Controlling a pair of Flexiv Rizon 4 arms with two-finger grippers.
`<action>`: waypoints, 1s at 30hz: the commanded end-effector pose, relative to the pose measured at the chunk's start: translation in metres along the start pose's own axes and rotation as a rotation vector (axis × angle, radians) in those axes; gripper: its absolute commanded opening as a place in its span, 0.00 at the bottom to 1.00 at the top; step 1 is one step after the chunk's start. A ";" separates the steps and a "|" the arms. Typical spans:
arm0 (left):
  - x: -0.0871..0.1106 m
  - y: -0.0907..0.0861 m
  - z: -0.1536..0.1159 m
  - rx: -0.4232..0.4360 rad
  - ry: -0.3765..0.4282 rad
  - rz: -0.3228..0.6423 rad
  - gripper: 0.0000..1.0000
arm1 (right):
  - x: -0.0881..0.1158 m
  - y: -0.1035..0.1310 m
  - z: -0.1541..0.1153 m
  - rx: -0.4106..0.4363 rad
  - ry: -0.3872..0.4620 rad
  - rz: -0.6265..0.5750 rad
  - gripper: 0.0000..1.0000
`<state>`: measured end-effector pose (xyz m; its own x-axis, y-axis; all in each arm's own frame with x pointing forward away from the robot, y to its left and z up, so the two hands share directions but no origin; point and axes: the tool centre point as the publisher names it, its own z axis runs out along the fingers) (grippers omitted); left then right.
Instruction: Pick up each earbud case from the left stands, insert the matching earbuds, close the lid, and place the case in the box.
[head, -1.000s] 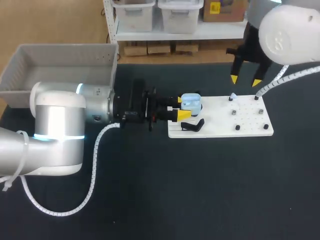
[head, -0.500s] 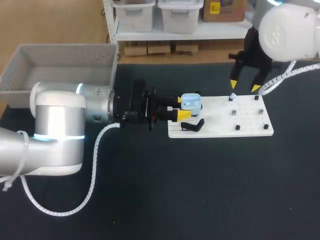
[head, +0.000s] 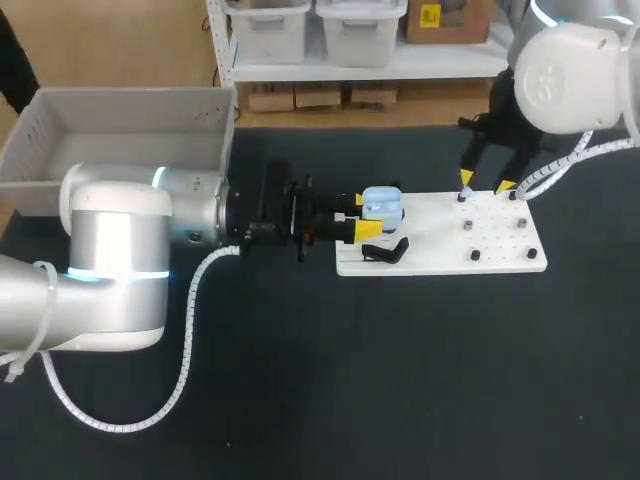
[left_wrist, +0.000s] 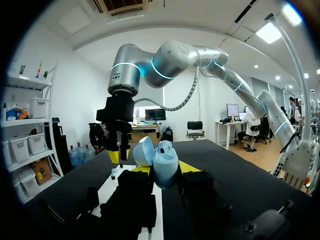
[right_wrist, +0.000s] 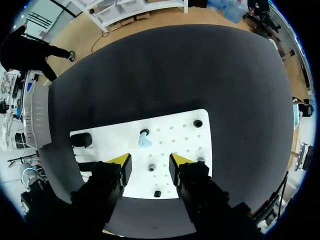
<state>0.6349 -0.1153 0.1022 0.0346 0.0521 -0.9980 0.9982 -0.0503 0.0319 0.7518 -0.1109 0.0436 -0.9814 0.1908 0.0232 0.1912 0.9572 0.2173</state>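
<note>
One case (head: 382, 207), insert step: left hand (head: 362, 216) clamps it lid-open; right hand (head: 486, 182), spread empty, should drop onto earbud (right_wrist: 145, 142).

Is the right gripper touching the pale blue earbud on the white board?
Apart. The right wrist view shows the earbud ahead of the open right gripper, with bare board between it and both fingers.

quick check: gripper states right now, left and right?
Left gripper: shut on the blue earbud case, lid open.
Right gripper: open, holding nothing, above the white board.
</note>
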 end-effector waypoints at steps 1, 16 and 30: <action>0.001 -0.001 0.000 -0.006 -0.002 0.003 0.00 | -0.006 0.001 0.004 -0.007 0.003 0.005 0.49; 0.001 -0.001 0.000 -0.006 -0.002 0.003 0.00 | -0.007 0.003 0.018 -0.012 0.011 0.052 0.45; 0.001 -0.001 0.000 -0.006 -0.002 0.003 0.00 | -0.006 0.005 0.021 -0.018 0.017 0.068 0.42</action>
<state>0.6349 -0.1153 0.1022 0.0346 0.0521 -0.9980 0.9982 -0.0503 0.0319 0.7586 -0.1024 0.0244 -0.9667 0.2498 0.0556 0.2558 0.9386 0.2313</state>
